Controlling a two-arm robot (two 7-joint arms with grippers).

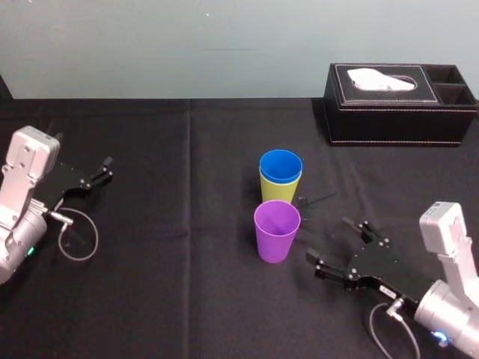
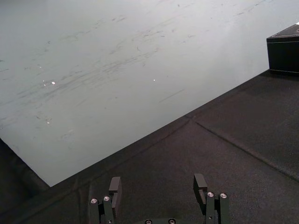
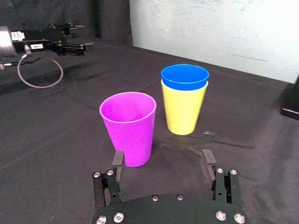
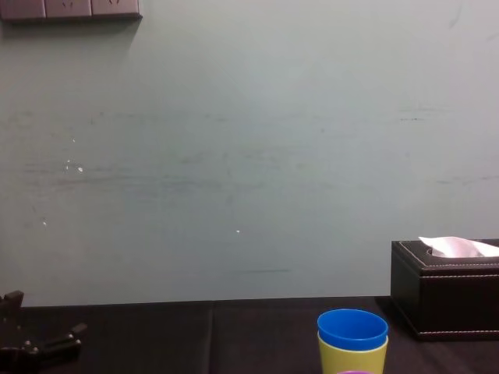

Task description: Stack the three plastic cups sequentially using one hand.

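Note:
The blue cup sits nested inside the lime yellow-green cup at the middle of the black table. The purple cup stands upright just in front of them, apart from the pair. My right gripper hovers low to the right of the purple cup, open and holding nothing. In the right wrist view the purple cup is just ahead of the left fingertip, with the blue cup and the yellow-green cup behind. My left gripper rests open at the far left.
A black tissue box with a white tissue stands at the back right, also seen in the chest view. A black cloth covers the table, and a pale wall runs along its far edge. A cable loop lies by the left arm.

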